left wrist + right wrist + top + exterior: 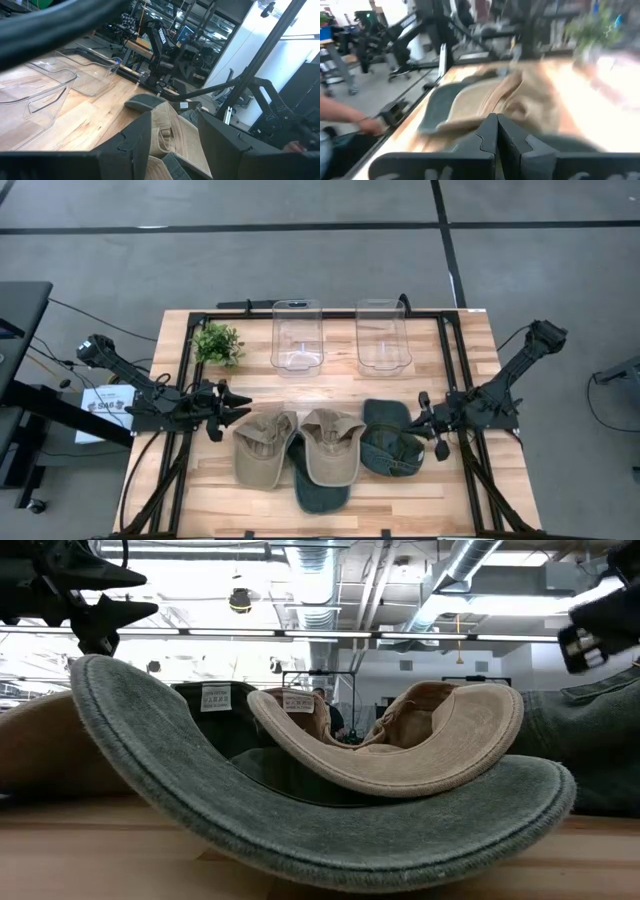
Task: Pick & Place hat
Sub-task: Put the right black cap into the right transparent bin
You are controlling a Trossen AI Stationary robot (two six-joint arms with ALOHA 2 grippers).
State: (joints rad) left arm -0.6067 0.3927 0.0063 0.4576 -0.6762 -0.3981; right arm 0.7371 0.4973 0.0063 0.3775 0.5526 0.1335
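Four caps lie in a row near the table's near edge. A tan cap [264, 448] is at the left and a second tan cap [330, 446] is in the middle, resting on a dark green cap [320, 492]. Another dark green cap [390, 440] is at the right. My left gripper [232, 408] hovers open just left of the left tan cap [170, 135], raised off the table [120, 595]. My right gripper [418, 420] is shut [495, 122] and raised [600, 625] at the right green cap's right edge.
Two clear plastic bins [297, 335] [382, 335] stand at the table's far side. A small green plant [217, 343] sits at the far left. Black frame rails [452, 370] run along the table's edges. A person's arm [340, 112] shows beyond the table.
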